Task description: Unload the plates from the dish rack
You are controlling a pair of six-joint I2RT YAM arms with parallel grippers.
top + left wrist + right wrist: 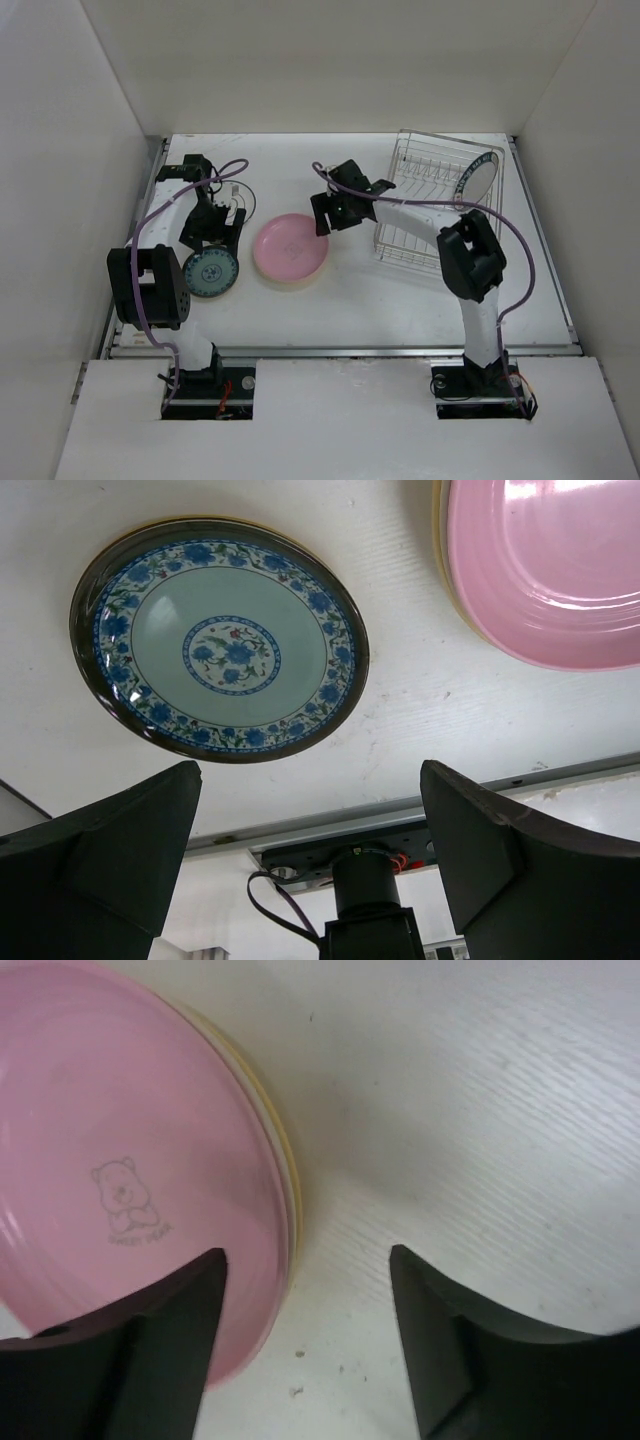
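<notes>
The left jaws are nearest the lens: two dark, matte, wedge-shaped fingers (110,850) spread wide and holding nothing. Just beyond their tips a teal plate (220,640) lies flat on the desk (420,710), face up. It is round and glossy, with a dark rim, a band of blue flowers and a blue floral medallion at its centre. Past the right-hand finger, well apart from the teal plate, is the smooth edge of a pink plate (550,570).

The right jaws are also spread and empty, their fingers (470,1360) dark and blunt. The pink plate's edge passes under the left-hand finger, and between the fingers there is only that edge and bare desk, white with a fine wood-like grain. The pink plate is glossy, with a faint bear outline printed on it. It lies flat on a cream plate (287,1175), of which only a thin rim shows.

Farther out, to the right of the right jaws, is a silver wire rack (420,215) with rows of upright dividers. One white plate (480,178) with a dark patterned rim stands on edge at its far right corner, leaning. From above its oval outline runs from near left to far right.

That makes four plates: three flat on the desk, one in the rack.
</notes>
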